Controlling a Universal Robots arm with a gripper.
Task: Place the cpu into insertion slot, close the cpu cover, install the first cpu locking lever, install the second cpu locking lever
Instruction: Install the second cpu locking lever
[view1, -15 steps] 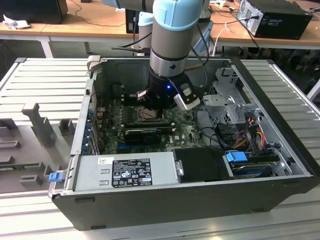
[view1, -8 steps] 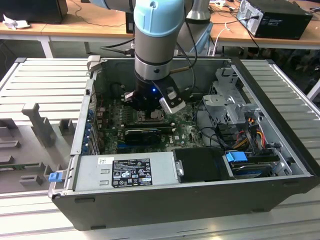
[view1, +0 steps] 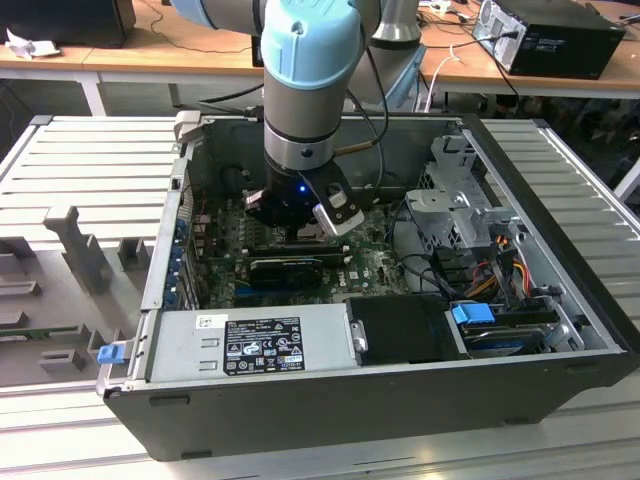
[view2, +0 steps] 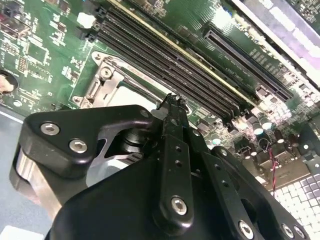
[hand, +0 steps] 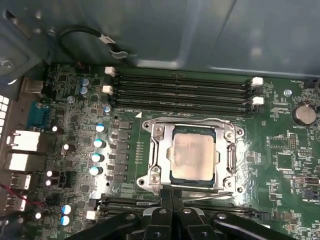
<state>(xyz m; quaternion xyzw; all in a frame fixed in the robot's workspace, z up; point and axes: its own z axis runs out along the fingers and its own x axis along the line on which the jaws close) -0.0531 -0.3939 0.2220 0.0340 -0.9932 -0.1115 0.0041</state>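
The cpu (hand: 192, 157), a pale silver square chip, lies flat in the insertion slot (hand: 172, 176) on the green motherboard (hand: 280, 165). The silvery cpu cover (hand: 156, 150) lies down around it as a frame. One thin wire locking lever (hand: 210, 196) runs along the socket edge nearest my gripper (hand: 167, 194); another lever (hand: 190, 120) runs along the opposite edge by the memory slots. My black fingers are pressed together with nothing seen between them, the tip right at the socket's edge (view2: 172, 102). In the exterior view the gripper (view1: 300, 215) hangs low inside the open computer case.
Long black memory slots (hand: 185, 92) lie beside the socket. Blue-topped capacitors (hand: 97, 157) and rear ports (hand: 25, 150) stand on one side. The case (view1: 560, 250) holds a drive cage (view1: 455, 210), cables (view1: 505, 265) and a power supply (view1: 250, 345) around the arm.
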